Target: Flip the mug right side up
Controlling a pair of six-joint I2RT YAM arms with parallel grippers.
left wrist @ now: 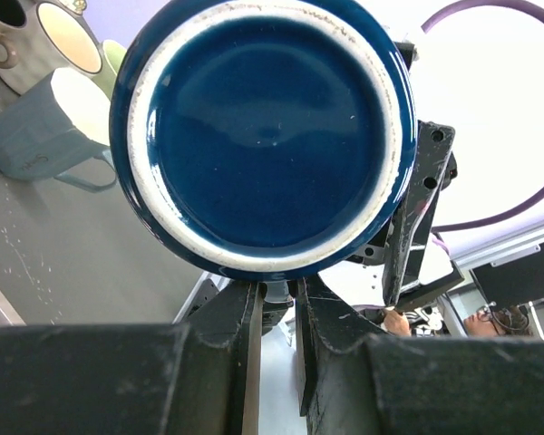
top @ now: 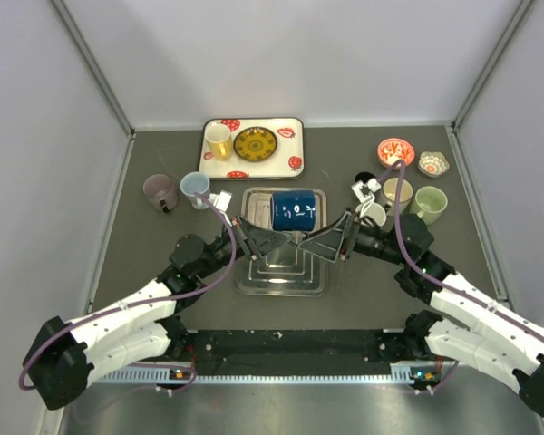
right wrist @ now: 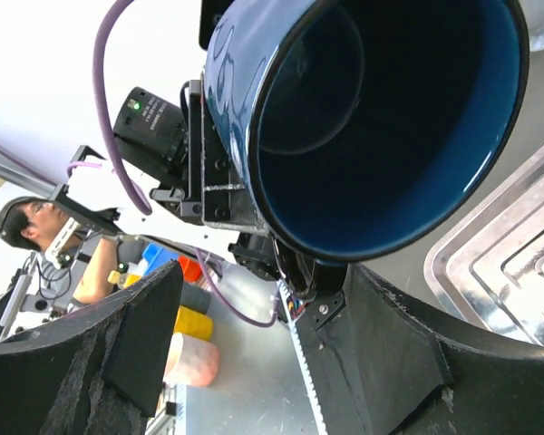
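The dark blue mug [top: 295, 210] lies on its side in the air over the far end of the metal tray [top: 281, 276]. In the left wrist view its white-ringed base [left wrist: 258, 136] faces the camera. My left gripper [top: 257, 239] [left wrist: 276, 292] is shut on the mug's handle, which shows as a sliver between the fingers. In the right wrist view the mug's open mouth [right wrist: 390, 118] faces the camera. My right gripper [top: 331, 242] [right wrist: 265, 281] is open, its fingers spread wide just below the mug's rim and not touching it.
A strawberry-print tray [top: 290, 163] at the back holds a yellow cup [top: 218, 140] and a dark plate [top: 255, 143]. A brown mug [top: 160, 191] and a light blue mug [top: 196, 188] stand at the left. Two bowls and cups [top: 415, 195] stand at the right.
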